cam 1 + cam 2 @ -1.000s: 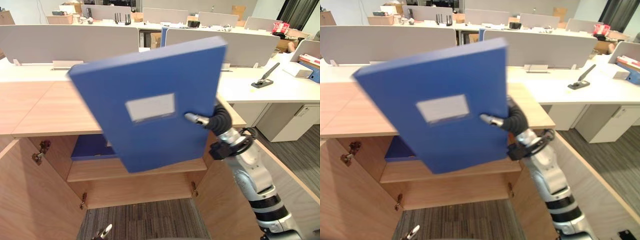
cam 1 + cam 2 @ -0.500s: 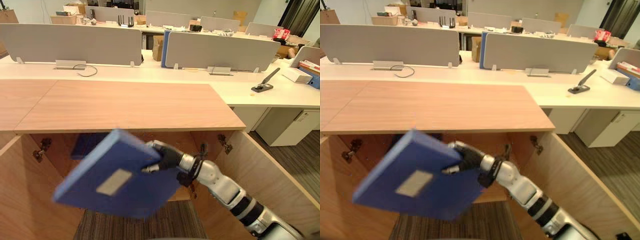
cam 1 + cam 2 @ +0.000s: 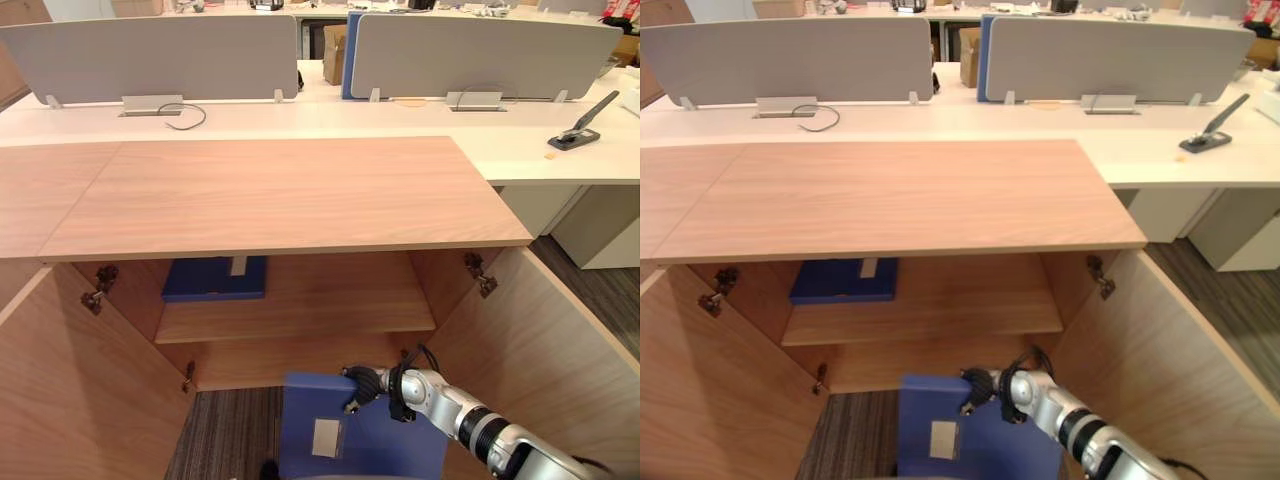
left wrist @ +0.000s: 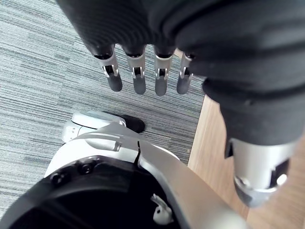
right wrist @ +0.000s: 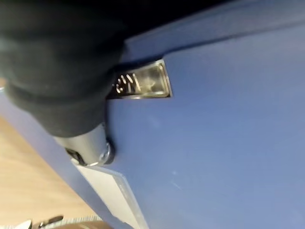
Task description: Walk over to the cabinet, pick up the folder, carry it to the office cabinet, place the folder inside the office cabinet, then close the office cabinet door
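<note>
Dropped low, folder (image 3: pixel 312 408) hangs from right hand (image 3: pixel 364 383) pinching its upper edge

The folder (image 3: pixel 340 440) has a smooth, matt blue cover that looks like plastic, with a pale paper-like label (image 3: pixel 325 438). The right hand (image 3: pixel 362 383) on it has a dark ribbed cover and a shiny silver thumb (image 5: pixel 88 143). The office cabinet (image 3: pixel 280 190) is light wood-grain board with a smooth, low-sheen top and dull metal hinges (image 3: pixel 478 272), above a floor (image 3: pixel 225 430) of rough grey striped carpet.
</note>
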You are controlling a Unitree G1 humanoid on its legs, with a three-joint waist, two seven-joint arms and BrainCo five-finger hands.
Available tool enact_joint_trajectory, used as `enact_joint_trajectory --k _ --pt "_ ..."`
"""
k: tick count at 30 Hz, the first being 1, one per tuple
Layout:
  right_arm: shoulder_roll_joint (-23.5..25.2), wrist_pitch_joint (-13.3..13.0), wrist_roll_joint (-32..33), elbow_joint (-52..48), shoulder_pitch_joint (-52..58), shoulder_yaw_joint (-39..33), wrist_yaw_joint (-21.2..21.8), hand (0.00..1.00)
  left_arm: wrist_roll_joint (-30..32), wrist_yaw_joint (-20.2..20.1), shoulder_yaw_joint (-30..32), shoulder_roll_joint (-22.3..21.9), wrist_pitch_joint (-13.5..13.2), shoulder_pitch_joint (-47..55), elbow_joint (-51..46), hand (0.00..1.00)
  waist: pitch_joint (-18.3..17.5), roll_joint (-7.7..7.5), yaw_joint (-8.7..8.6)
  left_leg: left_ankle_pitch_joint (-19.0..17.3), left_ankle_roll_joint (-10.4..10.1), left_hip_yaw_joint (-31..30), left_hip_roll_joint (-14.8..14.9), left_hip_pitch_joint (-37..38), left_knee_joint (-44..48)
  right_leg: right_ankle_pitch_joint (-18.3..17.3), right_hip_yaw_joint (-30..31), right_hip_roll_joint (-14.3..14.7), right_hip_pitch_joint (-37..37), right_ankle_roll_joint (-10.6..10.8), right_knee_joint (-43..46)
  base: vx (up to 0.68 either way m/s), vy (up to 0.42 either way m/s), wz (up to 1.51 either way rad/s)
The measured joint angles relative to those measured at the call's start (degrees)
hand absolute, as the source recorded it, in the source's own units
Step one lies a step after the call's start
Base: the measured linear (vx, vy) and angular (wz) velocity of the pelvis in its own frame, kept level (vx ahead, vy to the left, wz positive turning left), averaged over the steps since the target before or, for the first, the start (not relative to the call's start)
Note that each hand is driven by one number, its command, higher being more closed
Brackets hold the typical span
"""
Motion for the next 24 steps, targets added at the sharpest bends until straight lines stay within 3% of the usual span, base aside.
enact_joint_trajectory --k 4,8,12,14,16,18,20,24 --pt "2.3 3.7 11.1 4.6 0.5 -14.8 -5.7 1.0 -1.4 0.0 0.0 -0.4 0.0 0.2 -0.2 0.0 0.5 0.63 0.35 -0.1 0.1 -0.5 -0.6 0.6 0.0 -0.4 -0.3 -0.5 0.6 0.2 0.5 0.0 0.007 0.05" --pt "8.4 4.4 33.7 8.8 0.6 -27.2 -10.6 1.0 -2.1 0.3 1.4 -1.0 0.2 0.8 -0.3 0.0 0.6 0.95 0.48 -0.3 0.3 -1.0 -0.8 0.9 0.0 -0.7 -0.6 -0.7 0.8 0.3 0.8 -0.01 0.0 0.01" --pt "13.1 4.3 54.8 9.7 0.3 -32.7 -12.7 1.0 -2.2 1.4 3.7 -1.6 0.8 1.3 -0.5 0.0 0.9 1.09 1.83 -0.5 0.7 -1.0 -1.1 0.8 0.0 -0.7 -0.7 -0.9 0.8 0.4 0.6 0.0 0.0 0.0" --pt "14.7 3.8 62.9 10.1 -1.9 -34.6 -13.4 1.0 -3.3 1.7 6.0 -2.1 1.2 1.3 -1.4 0.0 3.2 1.08 2.38 -1.7 1.3 -1.4 -1.5 -0.9 3.1 -0.5 -0.9 -1.4 0.8 0.6 0.6 -0.01 0.01 0.09" --pt "15.7 3.0 71.4 9.7 -6.6 -37.3 -14.5 1.0 -7.3 2.2 9.4 -3.7 1.5 0.2 -3.8 0.0 7.8 2.55 3.74 -4.2 1.9 -2.1 -1.6 -6.1 10.3 -0.7 -1.5 -1.9 -2.1 1.0 3.9 -0.11 0.034 0.09" --pt "16.1 2.2 78.0 6.3 -10.3 -38.5 -15.5 1.0 -8.7 3.3 9.6 -4.8 1.6 -1.2 -5.2 0.0 10.1 4.04 5.15 -5.4 2.0 -1.7 -1.3 -12.9 15.3 -3.1 -1.5 -2.6 -10.4 1.2 11.8 -0.19 0.061 -0.07" --pt "17.9 1.3 82.0 3.7 -14.1 -40.8 -16.3 1.0 -9.0 4.3 9.7 -5.4 1.6 -2.7 -6.1 0.0 13.6 4.31 5.29 -6.4 2.3 -1.6 -2.5 -16.8 19.5 -6.9 -1.5 -4.3 -16.2 1.3 20.4 -0.17 0.026 0.12" --pt "20.1 0.2 86.7 0.2 -19.2 -45.1 -17.6 1.0 -11.0 4.8 9.8 -6.1 1.6 -2.8 -8.5 0.0 15.9 4.43 5.95 -8.7 2.3 -1.6 -3.5 -23.8 26.8 -11.1 -1.3 -6.0 -24.0 1.1 30.5 -0.2 -0.013 0.14"
